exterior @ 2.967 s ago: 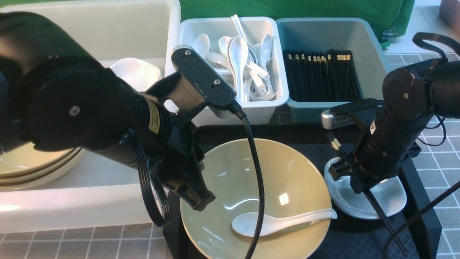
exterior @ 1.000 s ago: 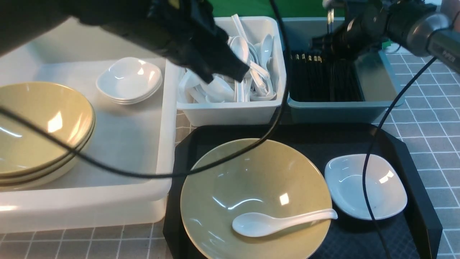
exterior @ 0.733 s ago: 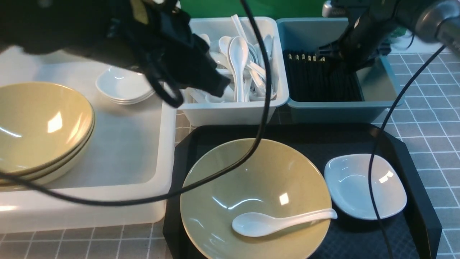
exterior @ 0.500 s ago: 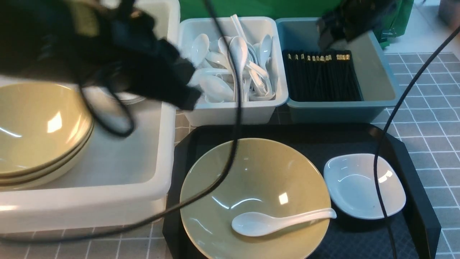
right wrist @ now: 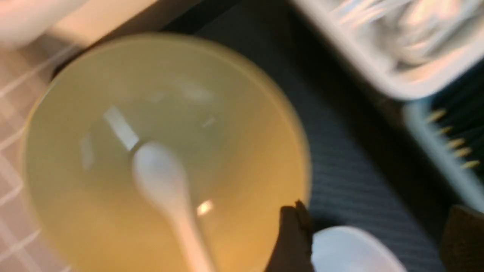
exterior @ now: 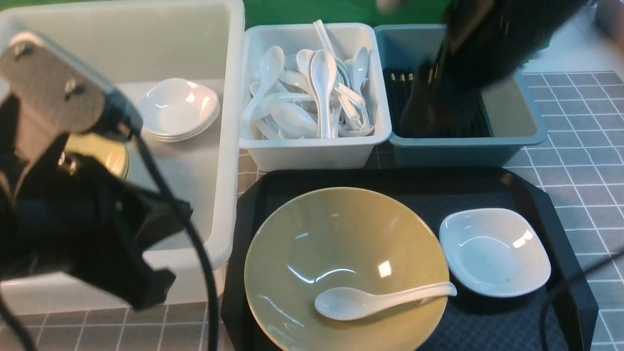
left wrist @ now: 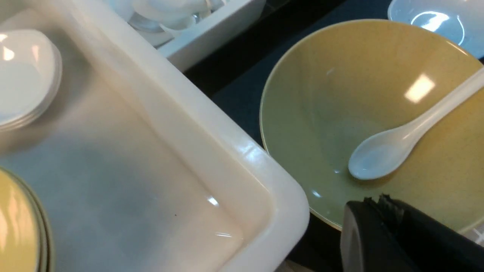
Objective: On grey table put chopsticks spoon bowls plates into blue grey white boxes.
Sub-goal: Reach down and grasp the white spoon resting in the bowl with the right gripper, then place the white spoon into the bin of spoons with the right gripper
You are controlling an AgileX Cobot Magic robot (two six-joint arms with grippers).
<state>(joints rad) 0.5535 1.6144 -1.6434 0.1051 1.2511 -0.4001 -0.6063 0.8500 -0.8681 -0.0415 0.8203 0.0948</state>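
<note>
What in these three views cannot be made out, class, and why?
Stacked yellow bowls: front view, left arm covers most.
Chopsticks: front view, blurred right arm hides most.
Left tool: left wrist view, frame edge cuts it; open or shut unclear.
Spoon box: right wrist view, motion blur smears contents.

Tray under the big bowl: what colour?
The tray is black, with a fine grid texture on its floor. It shows best in the front view.

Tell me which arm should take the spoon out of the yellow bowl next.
Right, probably. The left arm is raised beside the bowl with its gripper shut, though its wrist view shows the spoon close by. The right arm is farther off, over the blue box, and blurred, but its gripper is open.
</note>
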